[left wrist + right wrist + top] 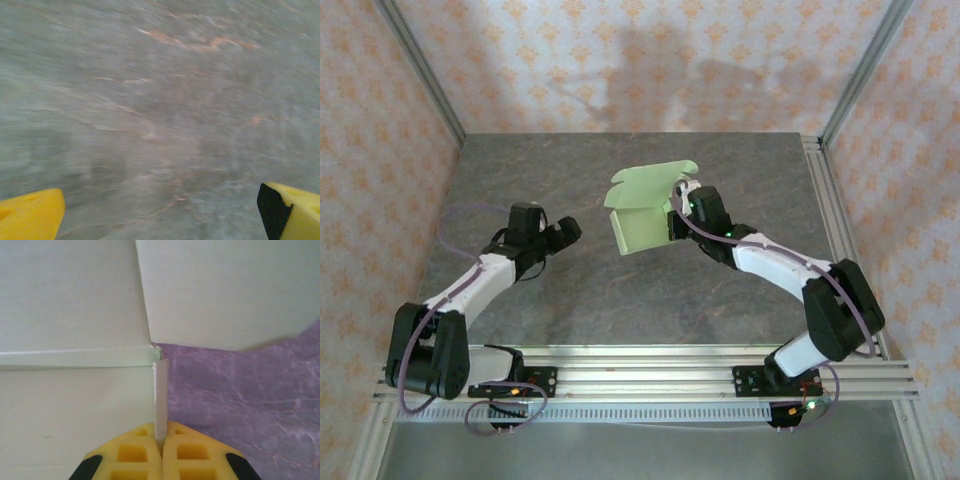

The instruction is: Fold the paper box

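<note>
Right gripper (pixel 161 442) was clamped shut on thin side tab of box (pixel 640 215). Box was upright at centre of table (pixel 520 320), walls partly formed, top flap open; closing and tucking judged left. Left gripper (pixel 563 233) was wide apart, empty, well left of box. Nothing lay between.

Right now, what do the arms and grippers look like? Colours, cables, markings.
Left arm and right arm: white shells, black joints, a purplish cable along each. Left gripper and right gripper: black bodies, yellow fingers with black patches. Small green light on the right arm.
</note>
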You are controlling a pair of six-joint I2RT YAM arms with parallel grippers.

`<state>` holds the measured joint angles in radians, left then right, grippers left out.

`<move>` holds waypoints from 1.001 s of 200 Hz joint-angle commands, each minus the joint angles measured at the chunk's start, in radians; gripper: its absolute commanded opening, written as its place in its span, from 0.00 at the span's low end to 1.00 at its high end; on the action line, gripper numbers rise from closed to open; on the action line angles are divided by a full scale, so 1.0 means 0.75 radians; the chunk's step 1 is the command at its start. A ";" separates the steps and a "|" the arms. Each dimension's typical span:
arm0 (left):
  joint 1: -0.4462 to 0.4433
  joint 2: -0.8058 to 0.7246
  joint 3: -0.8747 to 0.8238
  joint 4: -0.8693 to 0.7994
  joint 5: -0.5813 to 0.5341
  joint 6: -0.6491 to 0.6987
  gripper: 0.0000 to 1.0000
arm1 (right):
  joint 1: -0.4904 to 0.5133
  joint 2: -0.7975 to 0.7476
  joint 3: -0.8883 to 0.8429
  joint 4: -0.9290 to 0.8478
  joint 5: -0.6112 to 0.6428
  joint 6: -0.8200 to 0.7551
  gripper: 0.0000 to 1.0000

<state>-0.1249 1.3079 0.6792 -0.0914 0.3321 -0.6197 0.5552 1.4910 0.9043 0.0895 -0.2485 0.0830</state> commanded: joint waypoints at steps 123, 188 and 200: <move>-0.358 0.198 0.147 0.602 0.511 -0.077 0.69 | 0.048 -0.049 -0.044 0.272 -0.276 -0.002 0.05; -0.383 0.240 0.209 0.623 0.476 -0.130 0.73 | 0.136 -0.020 -0.005 0.132 0.008 -0.166 0.05; -0.381 0.245 0.211 0.603 0.462 -0.122 0.74 | 0.135 -0.034 -0.013 0.145 0.026 -0.153 0.05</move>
<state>-0.3885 1.4952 0.7738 0.2874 0.6655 -0.7082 0.6289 1.4559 0.8829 0.2508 -0.2935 0.0196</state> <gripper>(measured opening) 0.728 0.053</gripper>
